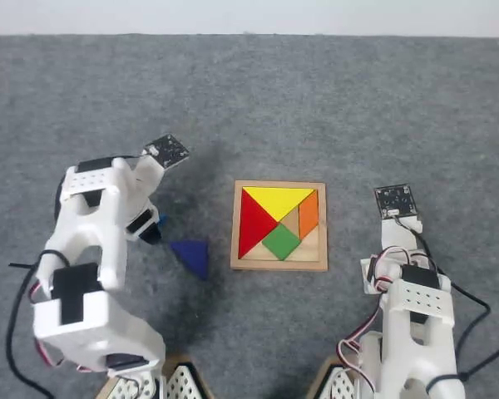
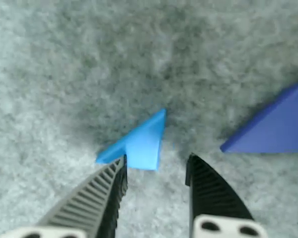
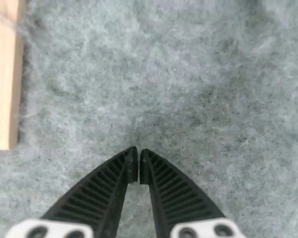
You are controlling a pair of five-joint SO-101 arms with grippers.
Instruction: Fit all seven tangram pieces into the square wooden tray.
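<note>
The square wooden tray [image 1: 279,267] holds a yellow triangle [image 1: 278,199], a red triangle [image 1: 253,224], a green square [image 1: 280,242] and an orange parallelogram [image 1: 308,214]. On the carpet to its left lies a dark blue triangle [image 1: 191,255] [image 2: 275,130]. A small light blue triangle [image 2: 139,142] [image 1: 162,220] lies flat further left. My left gripper [image 2: 156,163] [image 1: 152,231] is open just over it, one fingertip at the piece's corner, nothing held. To the right of the tray, my right gripper [image 3: 139,159] is shut and empty above bare carpet, with the tray's edge [image 3: 4,74] beside it.
Grey carpet covers the whole table. Bare wood shows in the tray's lower right part [image 1: 313,247]. Both arm bases stand at the near edge, with open carpet behind the tray.
</note>
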